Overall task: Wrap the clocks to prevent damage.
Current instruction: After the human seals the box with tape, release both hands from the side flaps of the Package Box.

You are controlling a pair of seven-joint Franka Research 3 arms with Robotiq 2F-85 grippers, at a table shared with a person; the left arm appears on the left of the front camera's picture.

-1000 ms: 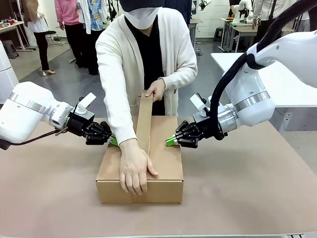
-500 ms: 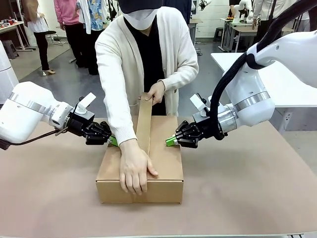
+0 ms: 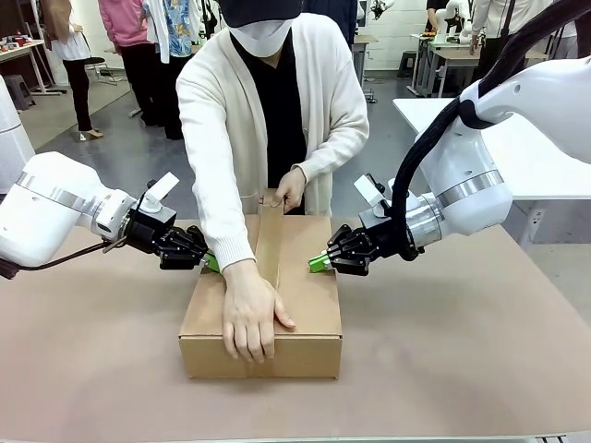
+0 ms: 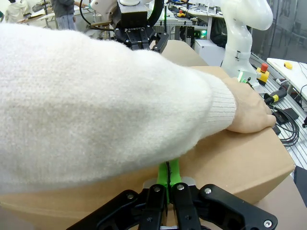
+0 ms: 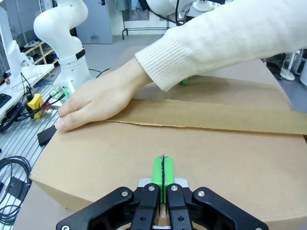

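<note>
A closed cardboard box (image 3: 309,309) lies on the brown table, and its contents are hidden. A person presses one hand (image 3: 249,318) on the near end of a brown tape strip (image 3: 269,242) that runs along the top seam. The other hand (image 3: 292,187) holds the strip's far end down at the box's far edge. My left gripper (image 3: 211,262) is shut, with its green pads against the box's left top edge (image 4: 240,153). My right gripper (image 3: 317,263) is shut too, and its green tips (image 5: 162,170) rest on the right side of the lid (image 5: 240,163).
The person's white sleeve (image 4: 96,105) crosses just above my left gripper (image 4: 169,173). A white table (image 3: 536,157) stands at the back right. Other people stand far off at the back left. Bare brown tabletop (image 3: 462,369) surrounds the box.
The person's far hand has brought the raised tape strip down from above the box to the lid's far edge. Both arms have stayed still.
</note>
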